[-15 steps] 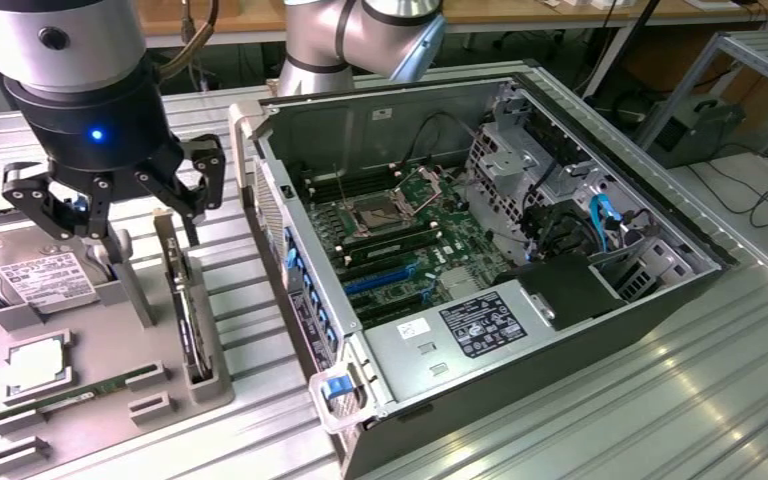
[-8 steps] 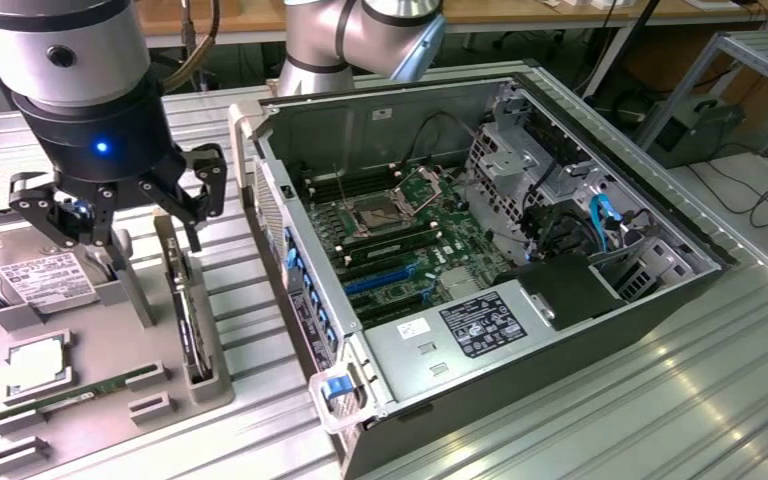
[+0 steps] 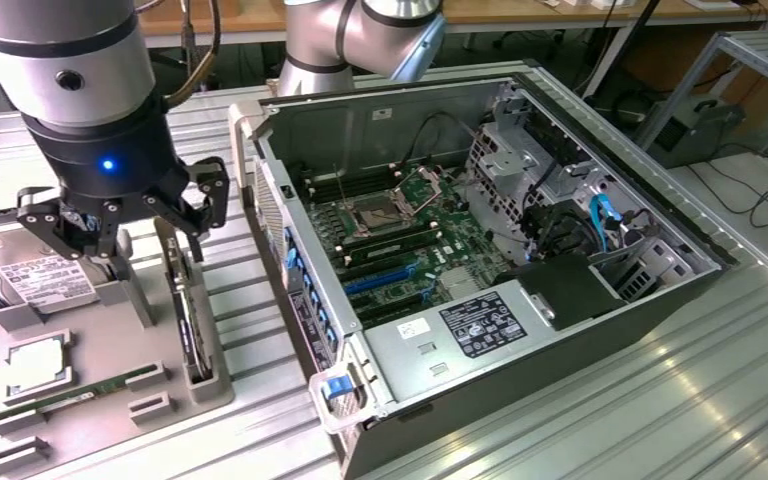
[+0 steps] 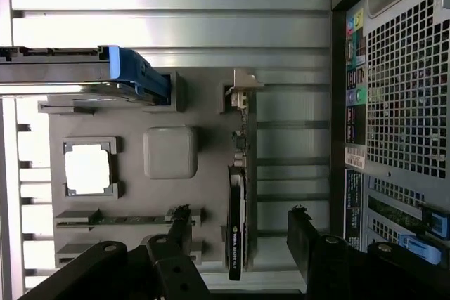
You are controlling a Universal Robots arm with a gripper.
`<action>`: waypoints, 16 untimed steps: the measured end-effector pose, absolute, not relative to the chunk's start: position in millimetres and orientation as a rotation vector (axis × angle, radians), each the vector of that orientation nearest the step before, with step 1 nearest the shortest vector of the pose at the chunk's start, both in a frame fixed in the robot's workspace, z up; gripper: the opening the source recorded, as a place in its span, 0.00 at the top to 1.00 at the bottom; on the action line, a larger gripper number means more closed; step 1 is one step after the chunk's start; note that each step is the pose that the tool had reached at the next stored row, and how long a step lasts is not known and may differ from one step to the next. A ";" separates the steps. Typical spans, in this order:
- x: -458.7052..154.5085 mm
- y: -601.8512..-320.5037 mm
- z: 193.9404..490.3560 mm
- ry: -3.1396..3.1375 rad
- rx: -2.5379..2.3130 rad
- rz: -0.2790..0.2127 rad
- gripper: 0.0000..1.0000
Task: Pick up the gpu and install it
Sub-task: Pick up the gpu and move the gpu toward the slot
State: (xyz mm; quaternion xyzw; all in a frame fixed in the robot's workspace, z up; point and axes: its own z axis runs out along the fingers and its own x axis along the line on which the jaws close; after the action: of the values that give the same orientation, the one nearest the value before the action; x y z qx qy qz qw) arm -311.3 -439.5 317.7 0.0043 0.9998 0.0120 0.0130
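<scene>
The end effector (image 3: pixel 128 228) hangs released, jaws spread wide, over the gpu (image 3: pixel 195 330) standing edge-on in the grey holder (image 3: pixel 117 340).

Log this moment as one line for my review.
gripper: open, over gpu | gpu: on edge in gray holder, not gripped | computer case: open, gpu not installed

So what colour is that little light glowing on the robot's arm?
Blue. The light shows best in the exterior view, on the dark section just above the fingers.
</scene>
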 end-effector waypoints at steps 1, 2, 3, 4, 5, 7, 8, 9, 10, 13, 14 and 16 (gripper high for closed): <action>-311.3 -439.8 316.0 3.115 0.013 0.037 0.34; -311.3 -440.5 314.1 3.115 0.013 0.037 0.34; -311.3 -441.3 312.6 3.115 0.013 0.037 0.34; -311.3 -442.5 311.0 3.116 0.013 0.037 0.34; -311.3 -443.7 309.2 3.115 0.013 0.037 0.34; -311.3 -444.9 305.7 3.115 0.013 0.038 0.34; -311.4 -445.0 303.5 3.115 0.013 0.038 0.34; -311.4 -445.0 301.5 3.115 0.013 0.037 0.34; -311.3 -445.1 299.7 3.115 0.013 0.037 0.34; -311.3 -445.2 294.3 3.116 0.013 0.037 0.34; -311.3 -445.3 292.5 3.116 0.013 0.037 0.34; -311.3 -445.4 288.9 3.116 0.013 0.037 0.34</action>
State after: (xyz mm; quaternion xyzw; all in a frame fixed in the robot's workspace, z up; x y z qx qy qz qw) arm -311.3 -445.4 288.9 0.0041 0.9998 0.0120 0.0128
